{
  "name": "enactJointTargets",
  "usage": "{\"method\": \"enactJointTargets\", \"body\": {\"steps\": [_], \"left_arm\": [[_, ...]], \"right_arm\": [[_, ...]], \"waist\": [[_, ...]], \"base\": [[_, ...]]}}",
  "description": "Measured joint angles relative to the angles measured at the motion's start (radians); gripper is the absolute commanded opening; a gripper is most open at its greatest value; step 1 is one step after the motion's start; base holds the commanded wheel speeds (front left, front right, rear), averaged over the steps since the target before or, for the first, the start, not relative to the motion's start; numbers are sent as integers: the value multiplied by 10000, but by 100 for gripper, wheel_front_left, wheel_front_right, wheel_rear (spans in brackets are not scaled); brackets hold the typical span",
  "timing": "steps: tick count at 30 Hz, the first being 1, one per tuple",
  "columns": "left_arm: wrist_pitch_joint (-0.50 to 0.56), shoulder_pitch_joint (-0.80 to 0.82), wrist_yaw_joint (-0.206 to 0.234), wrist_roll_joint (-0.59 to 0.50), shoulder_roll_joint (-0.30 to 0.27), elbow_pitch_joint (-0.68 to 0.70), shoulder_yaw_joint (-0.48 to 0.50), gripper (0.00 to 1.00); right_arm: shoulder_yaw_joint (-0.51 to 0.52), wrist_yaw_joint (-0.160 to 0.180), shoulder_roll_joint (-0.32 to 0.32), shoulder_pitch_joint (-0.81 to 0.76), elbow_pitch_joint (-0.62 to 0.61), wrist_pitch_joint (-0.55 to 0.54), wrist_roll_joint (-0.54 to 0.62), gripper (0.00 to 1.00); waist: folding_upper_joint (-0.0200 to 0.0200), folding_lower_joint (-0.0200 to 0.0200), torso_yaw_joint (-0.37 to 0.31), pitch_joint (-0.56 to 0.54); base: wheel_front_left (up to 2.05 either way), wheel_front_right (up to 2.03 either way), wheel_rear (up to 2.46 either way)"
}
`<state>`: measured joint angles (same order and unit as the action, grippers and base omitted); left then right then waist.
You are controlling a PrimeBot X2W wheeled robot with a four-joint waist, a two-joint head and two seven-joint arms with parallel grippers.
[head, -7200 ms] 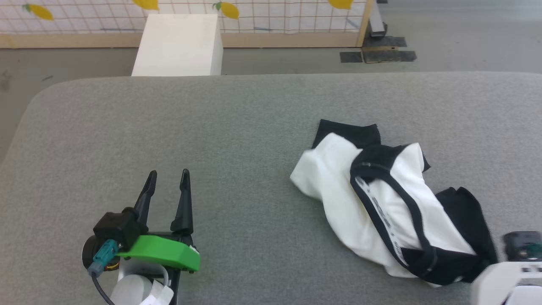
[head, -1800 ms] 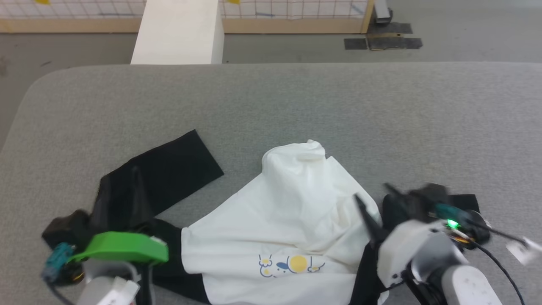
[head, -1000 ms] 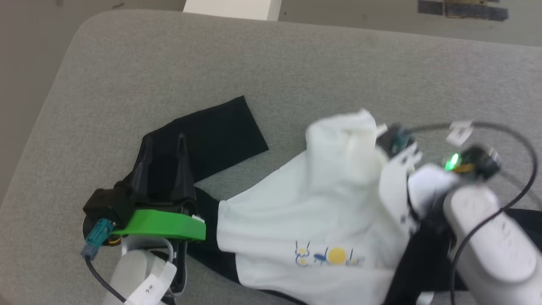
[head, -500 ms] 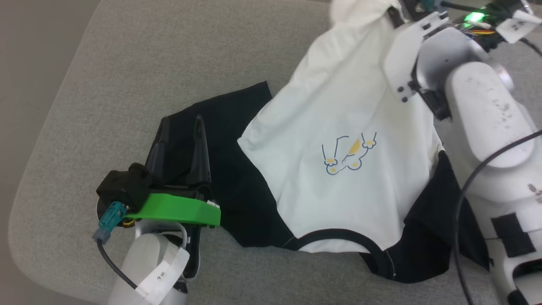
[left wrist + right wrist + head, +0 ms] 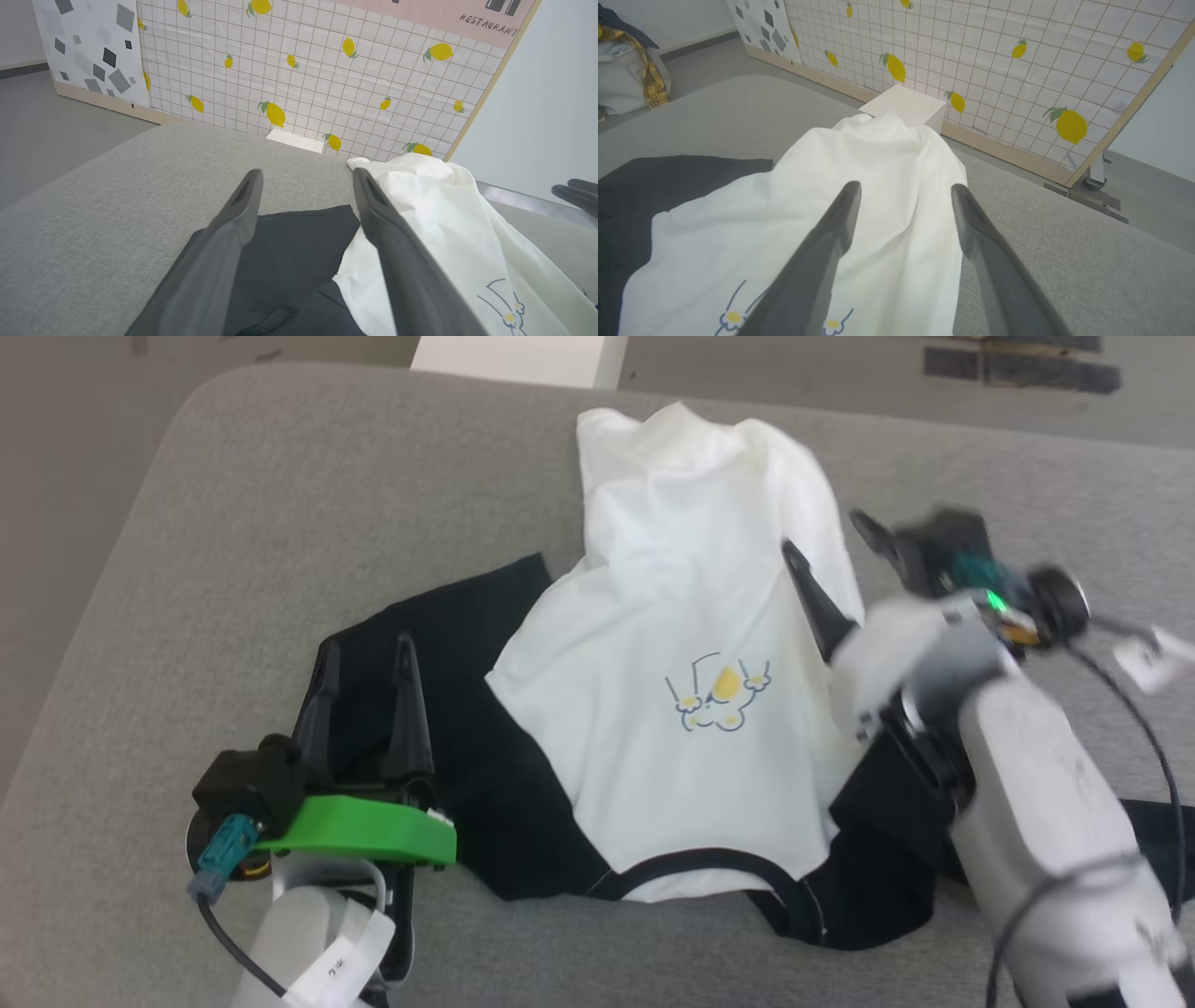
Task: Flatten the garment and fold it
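The garment [image 5: 653, 644] lies on the grey padded table [image 5: 280, 495], its white body stretched toward the far edge and crumpled there. The yellow-and-blue print [image 5: 716, 695] faces up and the black neckband [image 5: 709, 863] is nearest me. One black sleeve [image 5: 457, 625] spreads left, and black cloth bunches under my right forearm. My left gripper [image 5: 366, 642] stands open over that sleeve, gripping nothing; in the left wrist view the gripper [image 5: 307, 173] has the sleeve [image 5: 299, 252] below its fingers. My right gripper [image 5: 825, 534] is open at the white body's right edge, and in its wrist view [image 5: 904, 187] it is empty above the white cloth [image 5: 859, 186].
A white box [image 5: 513, 357] stands on the floor beyond the table's far edge, before a lemon-print partition [image 5: 994, 51]. The table's rounded far left corner [image 5: 177, 420] is well away from the sleeve. Black tape [image 5: 1022, 369] marks the floor. A plaid bundle [image 5: 630, 70] lies off to the side.
My right gripper has opened and let go of the white cloth, which now rests near the far edge. The right arm has drawn back. The head camera shifted; the left gripper kept its place.
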<state>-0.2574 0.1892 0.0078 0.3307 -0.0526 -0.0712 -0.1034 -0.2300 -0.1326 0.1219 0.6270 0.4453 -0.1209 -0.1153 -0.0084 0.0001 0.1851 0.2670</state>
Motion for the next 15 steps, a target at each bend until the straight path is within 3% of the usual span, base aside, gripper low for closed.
{"method": "enactJointTargets", "body": {"steps": [9,15], "left_arm": [[0,-446,-157,-188,4,2,276,100],[-4,-544,-219,-407,4,86,514,100]], "right_arm": [[2391,4,-587,-4867,-4130,167,295,100],[3557,4,-690,-6766,-5336,-874,-174,100]], "waist": [[0,-1,-864,-827],[0,-1,-1384,-1096]], "base": [[0,0,0],[0,0,0]]}}
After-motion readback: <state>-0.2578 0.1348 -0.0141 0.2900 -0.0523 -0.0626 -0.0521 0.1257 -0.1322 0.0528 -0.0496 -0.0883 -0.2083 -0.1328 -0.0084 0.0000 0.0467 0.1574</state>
